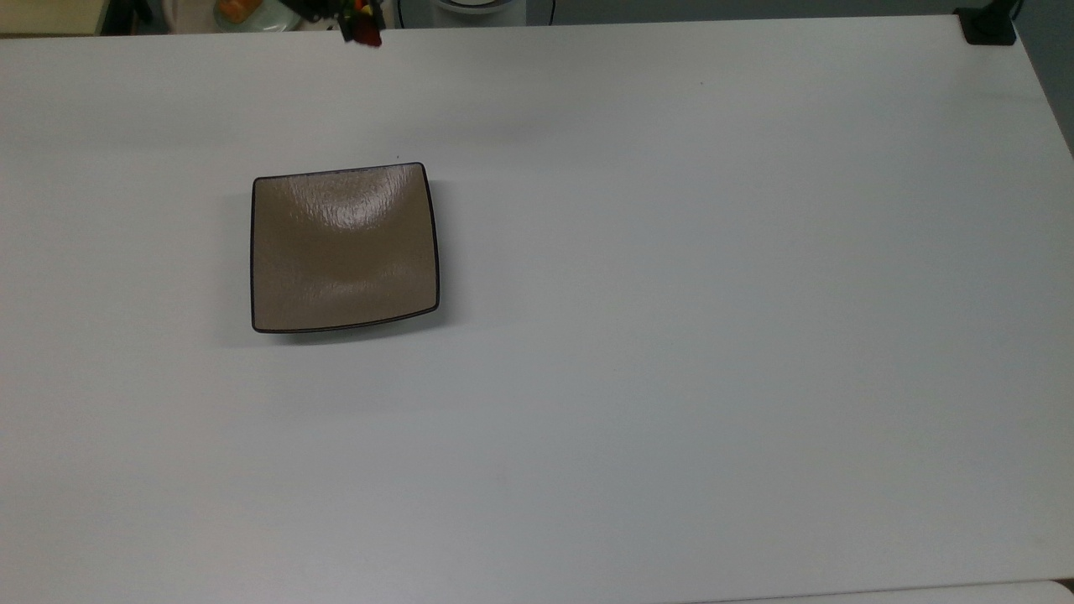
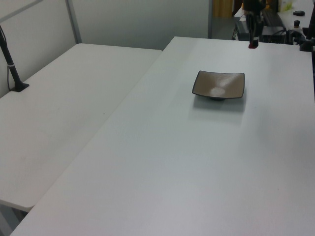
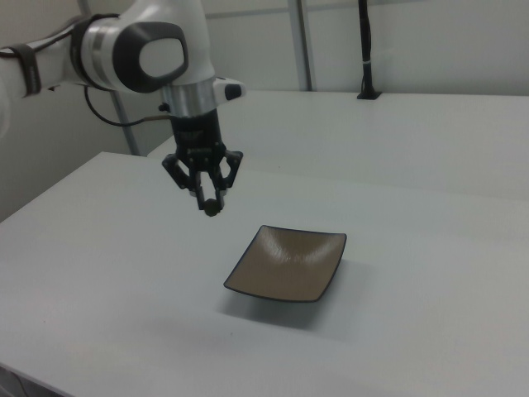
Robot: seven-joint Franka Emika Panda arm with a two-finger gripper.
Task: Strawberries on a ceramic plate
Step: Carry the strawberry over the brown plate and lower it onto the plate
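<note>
The square tan-brown ceramic plate (image 1: 344, 247) with a dark rim lies bare on the white table, also seen in the left view (image 2: 219, 84) and the right view (image 3: 288, 263). My gripper (image 3: 210, 202) hangs in the air to the right view's left of the plate, well above the table, shut on a small strawberry (image 3: 213, 208). In the top view the strawberry (image 1: 366, 32) shows red at the far table edge, beyond the plate. In the left view it (image 2: 252, 45) hangs under the gripper behind the plate.
A pale round dish with orange food (image 1: 237, 10) sits past the far edge in the top view. A black clamp (image 1: 988, 25) holds the far right corner. A second white table (image 2: 74, 98) adjoins on the left view's left, with a black post (image 2: 12, 69).
</note>
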